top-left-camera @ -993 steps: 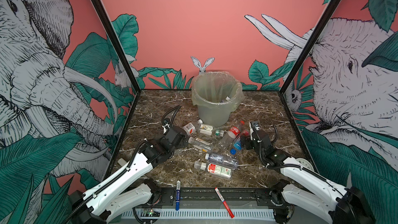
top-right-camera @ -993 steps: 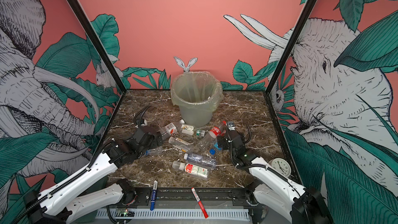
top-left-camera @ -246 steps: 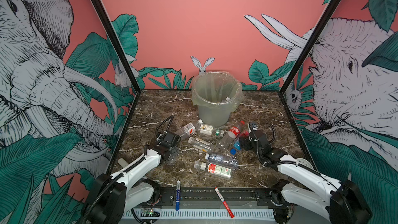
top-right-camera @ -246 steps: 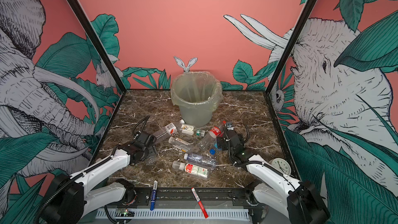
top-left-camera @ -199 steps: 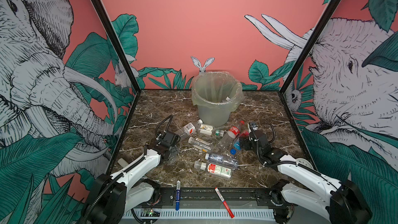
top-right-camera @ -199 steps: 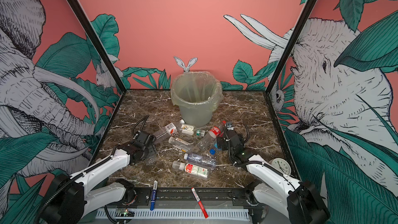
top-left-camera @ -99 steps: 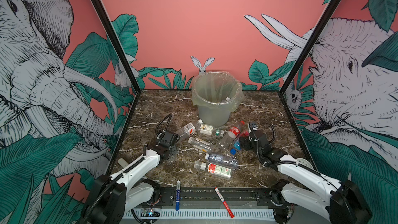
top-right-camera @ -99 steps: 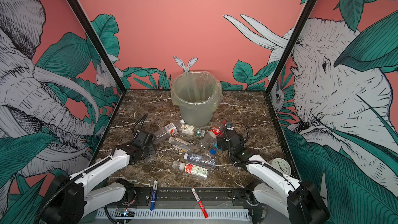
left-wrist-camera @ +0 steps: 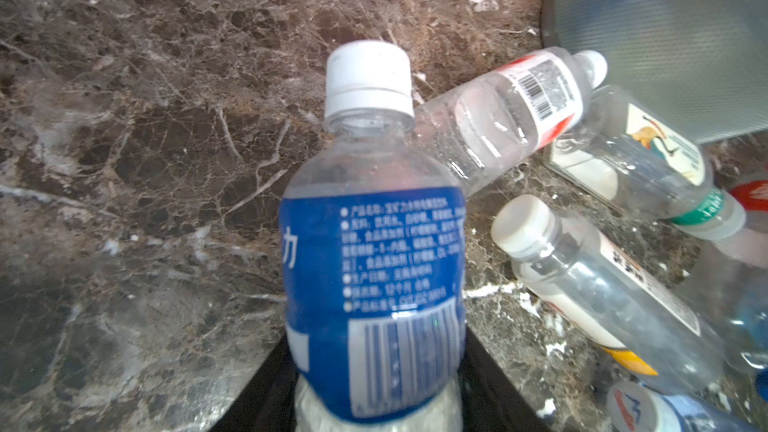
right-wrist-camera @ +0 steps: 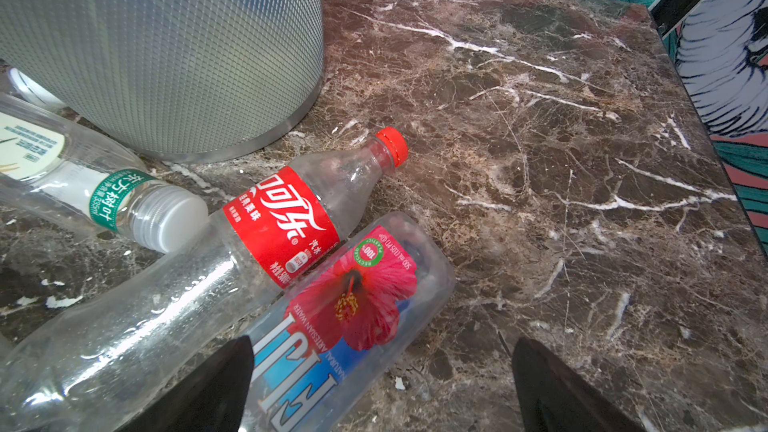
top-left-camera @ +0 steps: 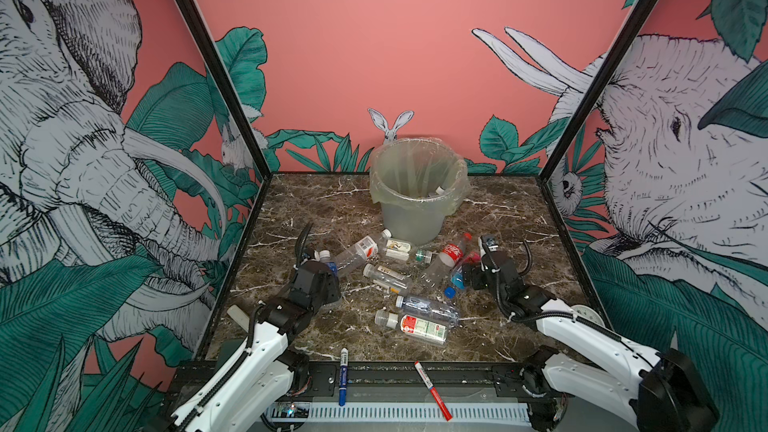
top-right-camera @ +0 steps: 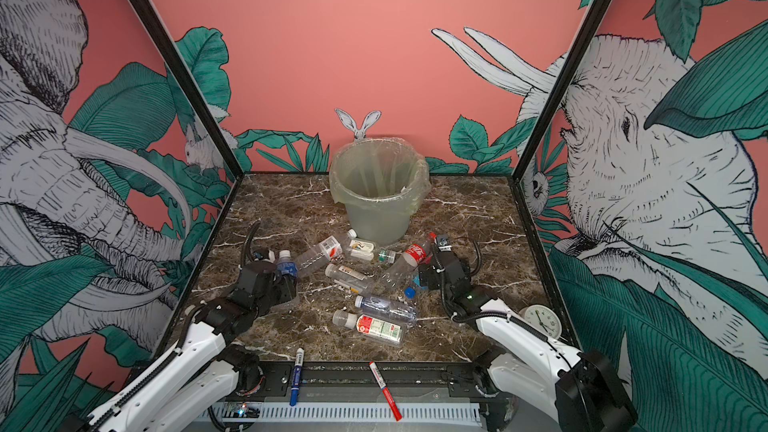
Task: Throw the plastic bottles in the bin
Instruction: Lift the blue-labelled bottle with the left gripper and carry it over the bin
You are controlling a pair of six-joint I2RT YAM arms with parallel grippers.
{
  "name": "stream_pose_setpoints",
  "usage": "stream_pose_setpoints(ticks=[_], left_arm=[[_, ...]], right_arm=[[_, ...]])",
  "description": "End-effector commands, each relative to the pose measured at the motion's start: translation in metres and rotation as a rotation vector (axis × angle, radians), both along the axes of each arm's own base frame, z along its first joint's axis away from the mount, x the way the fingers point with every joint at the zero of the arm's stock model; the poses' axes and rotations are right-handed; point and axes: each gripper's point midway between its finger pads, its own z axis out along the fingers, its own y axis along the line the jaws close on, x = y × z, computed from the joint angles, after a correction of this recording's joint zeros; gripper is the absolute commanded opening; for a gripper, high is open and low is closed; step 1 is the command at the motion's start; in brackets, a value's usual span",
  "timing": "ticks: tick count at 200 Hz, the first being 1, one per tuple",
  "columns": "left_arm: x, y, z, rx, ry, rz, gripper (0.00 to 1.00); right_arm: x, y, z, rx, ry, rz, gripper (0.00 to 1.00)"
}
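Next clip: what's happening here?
A two-armed robot is clearing plastic bottles into a round, translucent grey-green bin lined with a clear bag. The left gripper is shut on a small clear bottle with a blue label and white cap. The right gripper is open right at a clear bottle with a blue label and red flower, not gripping it. Several other clear bottles lie on the brown marble table in front of the bin.

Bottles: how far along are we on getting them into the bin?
Done: little; one white cap shows inside the bin. In hand: the left pincer is shut on a blue-labelled bottle. Left: roughly seven bottles lie on the marble tabletop, among them the Coca-Cola bottle and the Fiji bottle by the open right pincer.
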Motion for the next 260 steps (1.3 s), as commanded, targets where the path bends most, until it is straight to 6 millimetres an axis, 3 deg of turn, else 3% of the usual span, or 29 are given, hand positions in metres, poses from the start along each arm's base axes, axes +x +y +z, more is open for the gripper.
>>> stream_pose_setpoints(ticks=[1, 51, 101, 136, 148, 168, 184, 205, 226, 244, 247, 251, 260], left_arm=[[-0.004, -0.004, 0.000, -0.002, -0.031, -0.064, 0.46], [-0.007, -0.030, 0.017, -0.061, -0.128, -0.226, 0.44], [-0.020, -0.059, 0.043, 0.045, -0.235, -0.436, 0.44], [-0.017, -0.075, 0.078, 0.032, -0.336, -0.490, 0.45], [-0.011, -0.079, 0.101, 0.026, -0.380, -0.492, 0.44], [0.005, -0.097, 0.157, 0.013, -0.451, -0.520, 0.43], [0.021, -0.114, 0.218, 0.004, -0.536, -0.543, 0.43], [0.055, -0.144, 0.296, -0.001, -0.670, -0.561, 0.43], [0.096, -0.185, 0.344, 0.015, -0.718, -0.602, 0.46], [0.131, -0.213, 0.377, 0.018, -0.758, -0.616, 0.73], [0.137, -0.216, 0.379, 0.022, -0.762, -0.612, 0.79], [0.146, -0.218, 0.384, 0.025, -0.771, -0.601, 0.97], [0.165, -0.218, 0.396, 0.014, -0.779, -0.578, 1.00]], right_arm=[[0.004, 0.000, 0.010, 0.023, -0.032, -0.013, 0.99], [0.004, 0.000, 0.008, 0.020, -0.026, -0.012, 0.99], [0.005, 0.001, 0.006, 0.017, -0.021, -0.013, 0.99], [0.005, 0.000, 0.005, 0.014, -0.018, -0.014, 0.99], [0.005, 0.001, 0.005, 0.013, -0.018, -0.012, 0.99], [0.005, 0.001, 0.004, 0.013, -0.014, -0.011, 0.99], [0.005, 0.002, 0.004, 0.014, -0.011, -0.009, 0.99], [0.006, 0.003, 0.004, 0.016, -0.009, -0.005, 0.99], [0.005, 0.002, 0.005, 0.017, -0.013, -0.008, 0.99], [0.005, 0.001, 0.005, 0.013, -0.013, -0.014, 0.99], [0.005, 0.000, 0.005, 0.013, -0.015, -0.016, 0.99], [0.005, 0.000, 0.006, 0.011, -0.015, -0.017, 0.99], [0.005, -0.001, 0.006, 0.009, -0.016, -0.018, 0.99]])
